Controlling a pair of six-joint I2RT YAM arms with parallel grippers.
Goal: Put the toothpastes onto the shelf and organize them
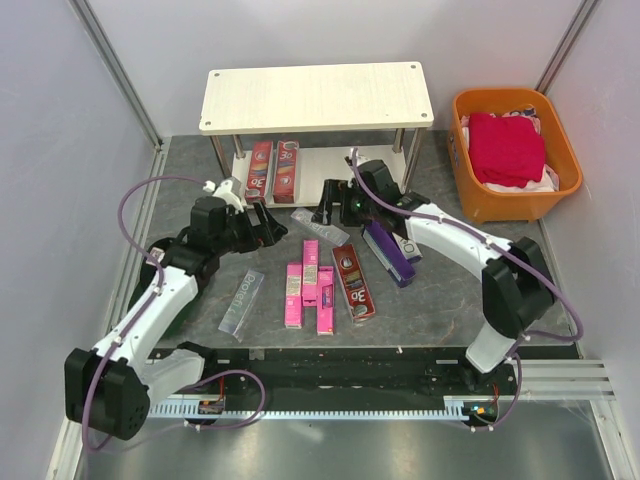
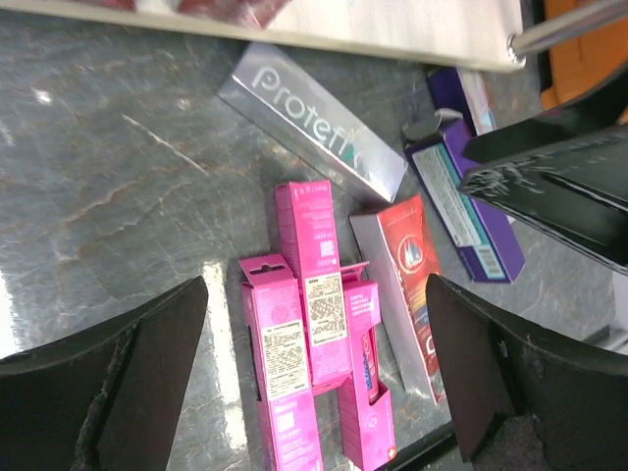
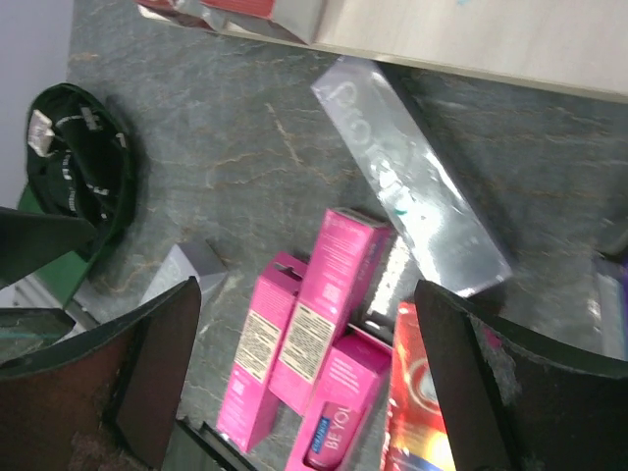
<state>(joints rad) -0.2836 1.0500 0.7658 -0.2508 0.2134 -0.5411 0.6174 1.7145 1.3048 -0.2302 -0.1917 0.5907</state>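
Both grippers are empty, jaws wide apart, hovering close together before the shelf [image 1: 315, 95]. Two red cartons [image 1: 285, 170] lie on its lower board, just beyond the left gripper [image 1: 268, 228]. A pick seems next. A silver carton [image 3: 407, 186] lies under the right gripper [image 1: 328, 205]. Three pink cartons [image 2: 312, 265] lie under the left one, overlapping, so one needs singling out. A loose red carton [image 2: 412, 285] lies just beside them, a purple carton [image 2: 471, 216] beyond. The arms crowd each other. A basket [image 1: 505, 205] sits well off to the right gripper's right.
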